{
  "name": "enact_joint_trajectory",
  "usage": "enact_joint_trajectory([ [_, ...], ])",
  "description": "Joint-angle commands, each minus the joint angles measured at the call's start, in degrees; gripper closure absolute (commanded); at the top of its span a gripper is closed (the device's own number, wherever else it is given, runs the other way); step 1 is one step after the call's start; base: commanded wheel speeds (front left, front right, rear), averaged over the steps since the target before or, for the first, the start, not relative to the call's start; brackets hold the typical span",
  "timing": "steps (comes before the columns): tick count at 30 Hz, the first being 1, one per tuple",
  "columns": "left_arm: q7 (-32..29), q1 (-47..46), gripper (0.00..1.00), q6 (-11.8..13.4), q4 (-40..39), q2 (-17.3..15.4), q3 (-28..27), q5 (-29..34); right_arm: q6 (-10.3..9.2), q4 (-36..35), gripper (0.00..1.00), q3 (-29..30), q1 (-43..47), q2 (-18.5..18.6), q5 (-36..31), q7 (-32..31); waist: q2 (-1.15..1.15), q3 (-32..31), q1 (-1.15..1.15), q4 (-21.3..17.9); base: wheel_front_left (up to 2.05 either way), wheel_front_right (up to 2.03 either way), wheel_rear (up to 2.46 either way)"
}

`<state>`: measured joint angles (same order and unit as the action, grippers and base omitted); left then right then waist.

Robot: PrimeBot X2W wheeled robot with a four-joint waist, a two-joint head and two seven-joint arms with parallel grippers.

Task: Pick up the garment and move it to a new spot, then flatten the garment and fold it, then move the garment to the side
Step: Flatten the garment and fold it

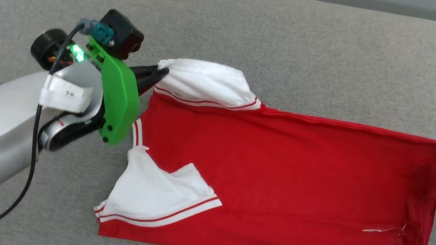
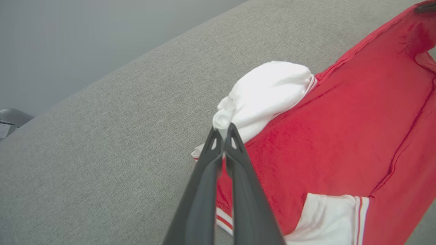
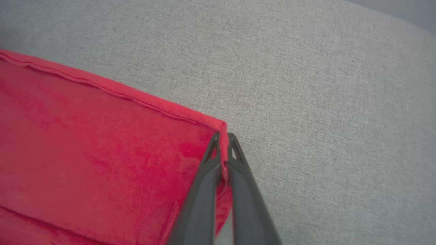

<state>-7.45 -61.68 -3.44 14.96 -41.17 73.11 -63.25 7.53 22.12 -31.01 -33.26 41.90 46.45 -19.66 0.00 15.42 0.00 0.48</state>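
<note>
Both your grippers were clamped on the red jersey (image 1: 280,174), its far edge held up off the grey cushion (image 1: 260,35) between them: left gripper (image 2: 223,131) on a white sleeve (image 2: 269,88), right gripper (image 3: 223,137) on a hem corner (image 3: 220,125).

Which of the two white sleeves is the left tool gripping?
The far sleeve, bunched at the garment's back edge; the left tool is shut on its tip. The near sleeve lies folded over the red body, untouched.
</note>
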Motion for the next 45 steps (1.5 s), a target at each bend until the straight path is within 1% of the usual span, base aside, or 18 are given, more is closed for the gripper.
enact_joint_trajectory([
  [1,0.94,2.28,1.0,1.09,-1.2,-0.86,-0.09,-0.8,-0.04,-0.6,1.0,-0.32,1.88,0.36,0.64,1.07,0.0,-2.48,0.0,0.63,0.0,0.0,0.0],
  [6,2.52,8.22,1.0,3.86,-5.61,-2.8,-0.02,-1.62,-0.04,-2.2,1.0,-0.14,6.54,1.01,1.55,3.96,0.0,-4.75,0.0,0.92,0.0,0.0,0.0],
  [10,3.88,13.18,1.0,6.56,-8.94,-4.37,0.04,-2.13,-0.04,-3.41,1.0,0.92,11.42,1.5,2.57,5.98,0.0,-6.27,0.0,1.32,0.0,0.0,0.0],
  [16,5.53,20.44,1.0,9.08,-12.11,-5.87,0.11,-3.47,-0.04,-5.27,1.0,2.74,18.05,1.39,3.13,7.91,0.0,-7.91,0.0,1.64,0.0,0.0,0.0],
  [24,6.86,27.61,1.0,10.58,-11.62,-5.83,0.17,-3.54,-0.04,-8.42,1.0,7.12,27.09,0.72,2.87,9.51,0.0,-8.81,0.0,1.74,0.0,0.0,0.0],
  [30,8.03,30.29,1.0,10.69,-10.64,-5.55,0.19,-3.75,-0.04,-11.01,1.0,10.64,33.11,-0.85,1.91,8.43,0.0,-8.59,0.0,1.39,0.0,0.0,0.0],
  [34,8.78,31.25,1.0,10.62,-8.83,-4.88,0.19,-3.75,-0.04,-11.68,1.0,11.95,35.15,-2.64,1.5,6.77,0.0,-7.77,0.0,1.06,0.0,0.0,0.0],
  [39,9.65,31.84,1.0,10.43,-6.37,-3.27,0.01,-4.25,-0.04,-10.65,1.0,12.37,35.63,-4.63,1.03,4.85,0.0,-7.18,0.0,0.99,0.0,0.0,0.0],
  [40,9.96,31.92,0.82,10.51,-5.9,-2.96,-0.12,-4.34,-0.04,-10.28,0.85,12.54,35.62,-4.96,0.86,4.54,0.0,-7.21,0.0,1.02,0.0,0.0,0.0],
  [41,10.35,31.95,0.08,10.72,-5.57,-2.72,-0.24,-4.24,-0.04,-10.07,0.57,12.65,35.64,-5.22,0.77,4.38,0.0,-7.33,0.0,1.07,0.0,0.0,0.0],
  [42,11.13,32.06,0.0,11.08,-5.28,-2.49,-0.46,-4.05,-0.04,-10.0,0.0,12.85,35.67,-5.64,0.84,4.38,0.0,-7.58,0.0,1.08,0.0,0.0,0.0],
  [45,14.06,32.88,0.0,12.09,-5.12,-2.47,-1.52,-3.93,-0.04,-11.0,0.0,13.66,35.98,-6.21,1.45,4.56,0.0,-8.66,0.0,0.98,0.0,0.0,0.0],
])
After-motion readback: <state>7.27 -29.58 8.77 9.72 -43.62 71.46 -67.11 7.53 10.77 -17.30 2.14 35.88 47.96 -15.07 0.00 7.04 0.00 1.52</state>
